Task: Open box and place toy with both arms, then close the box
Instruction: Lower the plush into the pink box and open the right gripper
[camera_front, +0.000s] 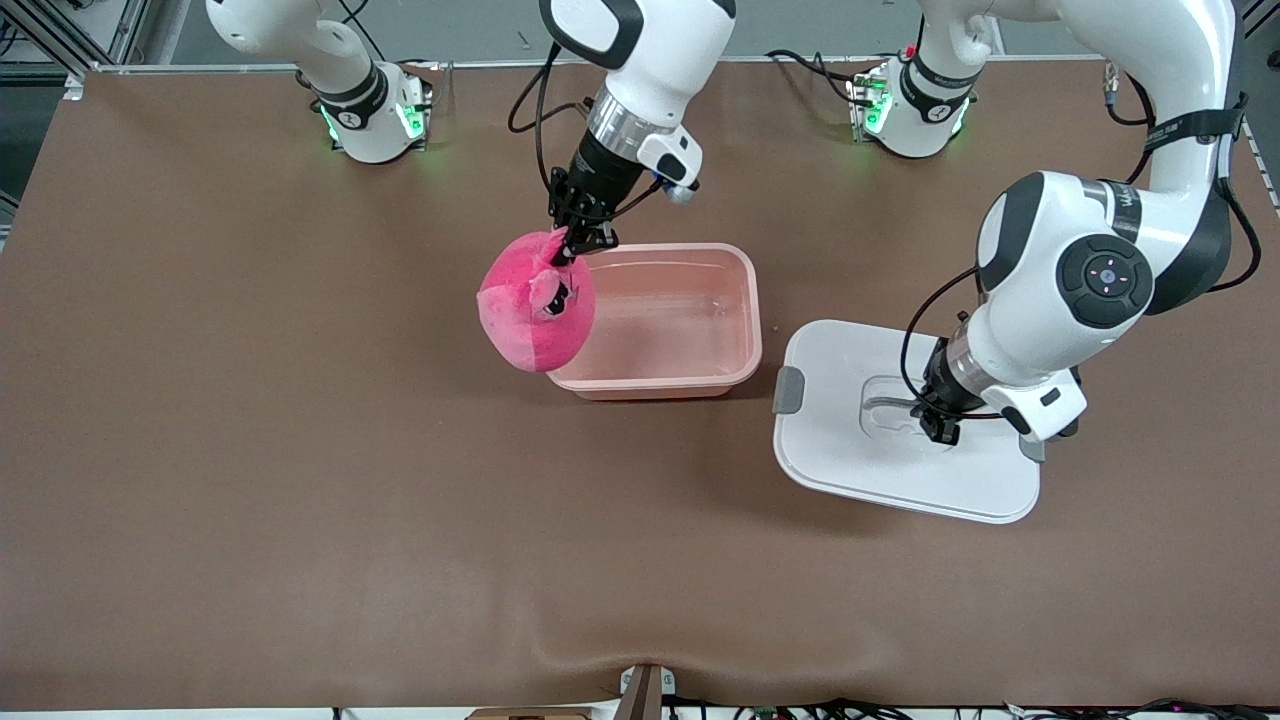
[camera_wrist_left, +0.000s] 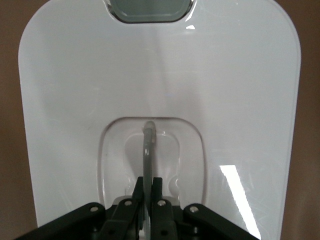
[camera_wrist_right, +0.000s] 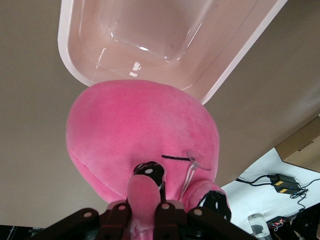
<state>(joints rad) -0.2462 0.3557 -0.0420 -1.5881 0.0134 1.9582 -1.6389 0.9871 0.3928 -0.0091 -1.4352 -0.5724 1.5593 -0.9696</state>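
The pink box (camera_front: 745, 300) stands open and empty in the middle of the table, also seen in the right wrist view (camera_wrist_right: 75, 65). Its white lid (camera_front: 830, 460) hangs in the air beside it, toward the left arm's end. My left gripper (camera_front: 938, 418) is shut on the lid's grey handle (camera_wrist_left: 148, 150), which runs between its fingers (camera_wrist_left: 147, 192). The hot-pink plush toy (camera_front: 535, 315) hangs in the air over the box's end rim nearest the right arm. My right gripper (camera_front: 578, 240) is shut on a fold of the toy (camera_wrist_right: 145, 150) at its top.
Brown table mat (camera_front: 300, 500) spreads around the box and lid. Both arm bases (camera_front: 375, 115) (camera_front: 915, 110) stand at the table edge farthest from the camera. A grey clip (camera_front: 788, 390) sticks out at the lid's end toward the box.
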